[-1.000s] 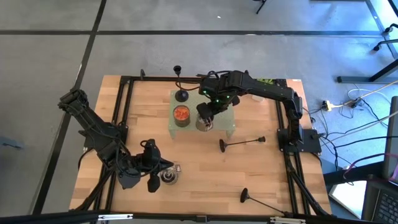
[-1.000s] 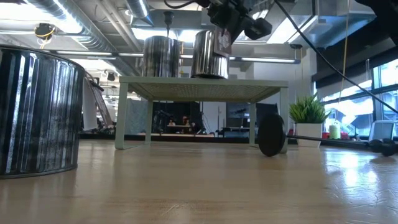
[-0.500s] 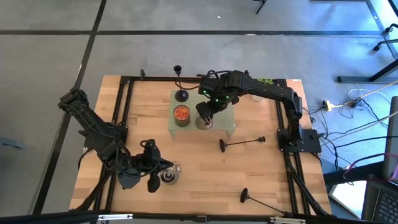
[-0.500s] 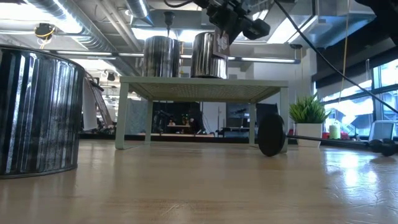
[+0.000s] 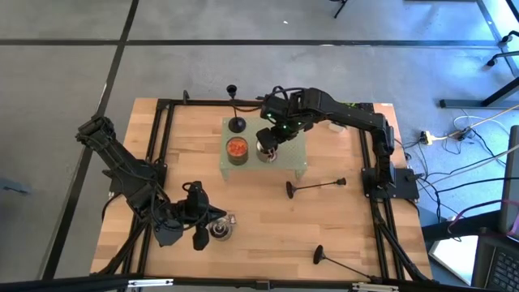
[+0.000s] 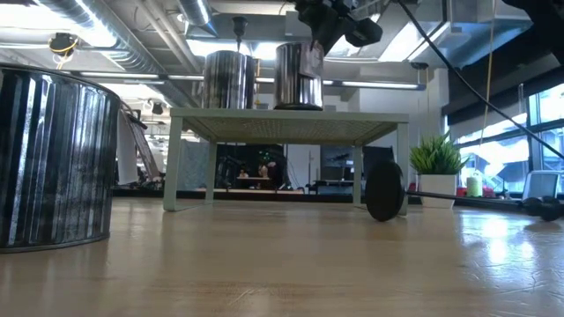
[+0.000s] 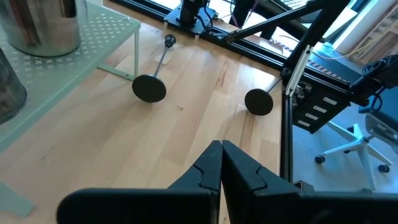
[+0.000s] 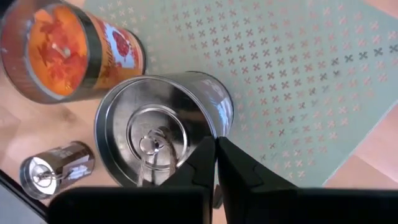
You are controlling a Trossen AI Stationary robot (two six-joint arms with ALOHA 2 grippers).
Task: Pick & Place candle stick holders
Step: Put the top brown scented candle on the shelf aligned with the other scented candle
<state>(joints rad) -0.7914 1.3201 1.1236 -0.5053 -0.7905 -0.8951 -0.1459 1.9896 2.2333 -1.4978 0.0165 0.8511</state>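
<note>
1. High view: the right gripper (image 5: 268, 138), fingers together, grips the rim of a silver can (image 5: 266, 150) on the green rack (image 5: 296, 158). One upright candle stick holder (image 5: 236, 123) stands on the rack just beside; two lie flat on the table (image 5: 259, 235), stems pointing toward the right arm's side.
2. Low view: two cans stand on the rack.
3. Left wrist view: the left gripper (image 7: 221, 163) rests shut and empty, facing both fallen holders.
4. Right wrist view: the orange can (image 8: 68, 46) is full
</note>
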